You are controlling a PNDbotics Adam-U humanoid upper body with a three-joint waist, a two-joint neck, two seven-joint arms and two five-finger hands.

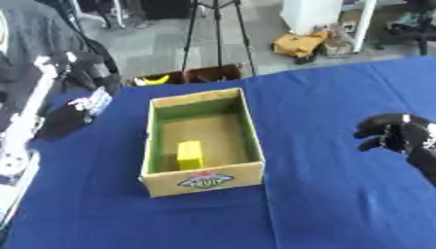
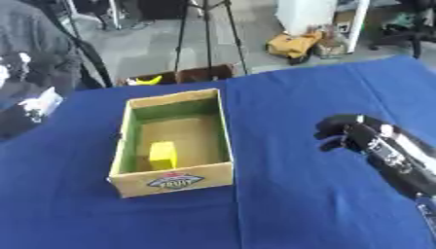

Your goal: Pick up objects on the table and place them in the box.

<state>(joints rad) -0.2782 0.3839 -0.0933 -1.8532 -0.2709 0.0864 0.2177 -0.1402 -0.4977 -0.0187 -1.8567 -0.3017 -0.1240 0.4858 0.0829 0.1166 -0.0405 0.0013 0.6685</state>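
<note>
Box (image 1: 203, 181) holding yellow block (image 1: 190, 154), right hand (image 2: 342, 132) well apart

Left hand (image 1: 64, 119) (blurred, indistinct)

A cardboard box (image 1: 203, 182) sits open-topped just left of the frame's centre on the blue worktop (image 1: 340, 204), its long sides running away from the camera and slightly askew. Its inner walls are green, its floor brown, and the near outer wall carries a coloured label. Inside, a yellow block (image 1: 190, 154) stands on the floor toward the near left corner, close to the near wall.
</note>
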